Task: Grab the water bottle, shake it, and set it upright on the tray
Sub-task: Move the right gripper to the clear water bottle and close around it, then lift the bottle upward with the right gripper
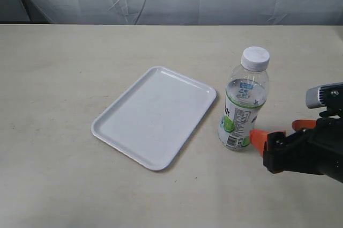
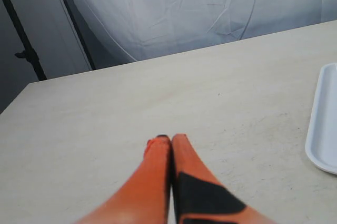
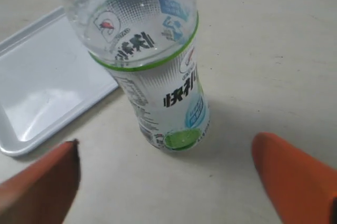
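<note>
Beige table (image 1: 64,78) | bottle (image 1: 244,104) upright right of centre, just beside tray (image 1: 155,115) | right gripper (image 1: 278,132) fingers apart near bottle base; left gripper (image 2: 169,140) fingers together | we judge: pick-up step; next we straddle the bottle, then close.

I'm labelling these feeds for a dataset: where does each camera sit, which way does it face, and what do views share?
Exterior view: above the table, looking down on tray and upright water bottle; right gripper shows at right.
Left wrist view: low, facing along the table toward a white backdrop; shut left gripper shows.
Right wrist view: looks down at the water bottle between its open fingers.
Shared: tray in all three.
</note>
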Robot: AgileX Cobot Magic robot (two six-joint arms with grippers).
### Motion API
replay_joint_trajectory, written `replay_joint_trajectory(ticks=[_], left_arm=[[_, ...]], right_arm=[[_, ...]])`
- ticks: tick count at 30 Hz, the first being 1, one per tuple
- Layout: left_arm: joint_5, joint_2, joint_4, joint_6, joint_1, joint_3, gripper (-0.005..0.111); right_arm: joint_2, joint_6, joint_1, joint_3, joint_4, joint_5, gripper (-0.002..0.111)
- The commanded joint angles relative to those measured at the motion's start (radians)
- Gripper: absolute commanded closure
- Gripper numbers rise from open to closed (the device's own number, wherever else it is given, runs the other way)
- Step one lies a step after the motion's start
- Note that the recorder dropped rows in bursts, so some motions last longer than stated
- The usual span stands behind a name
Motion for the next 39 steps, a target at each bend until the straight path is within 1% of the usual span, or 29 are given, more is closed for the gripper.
replay_joint_trajectory(ticks=[1, 7, 13, 19, 24, 33, 34, 36, 37, 39], left_arm=[[-0.013, -0.005, -0.002, -0.003, 0.0, 0.004, 0.106], [-0.013, -0.005, -0.002, -0.003, 0.0, 0.004, 0.106], [-0.013, -0.005, -0.002, -0.003, 0.0, 0.004, 0.106], [-0.013, -0.005, -0.002, -0.003, 0.0, 0.004, 0.106], [-0.013, -0.005, -0.002, -0.003, 0.0, 0.004, 0.106], [-0.013, -0.005, -0.002, -0.003, 0.0, 0.004, 0.106], [-0.013, -0.005, -0.002, -0.003, 0.0, 0.004, 0.106], [-0.013, -0.005, -0.002, -0.005, 0.0, 0.004, 0.106], [-0.013, -0.005, -0.002, -0.005, 0.0, 0.004, 0.106], [-0.013, -0.005, -0.002, -0.005, 0.0, 0.004, 0.106]], right_arm=[[0.062, -0.008, 0.002, 0.004, -0.042, -0.08, 0.006], [0.167, -0.006, 0.002, 0.004, -0.159, -0.264, 0.011], [0.287, 0.006, 0.002, 0.002, -0.202, -0.456, 0.011], [0.42, 0.041, 0.002, 0.002, -0.257, -0.605, 0.011], [0.514, 0.041, 0.002, -0.001, -0.259, -0.732, 0.011], [0.644, 0.072, 0.002, -0.119, -0.264, -0.715, 0.012], [0.653, 0.09, 0.002, -0.128, -0.264, -0.713, 0.015], [0.666, 0.09, 0.002, -0.135, -0.264, -0.709, 0.03], [0.667, 0.095, 0.002, -0.135, -0.264, -0.698, 0.043], [0.667, 0.106, 0.002, -0.135, -0.264, -0.662, 0.078]])
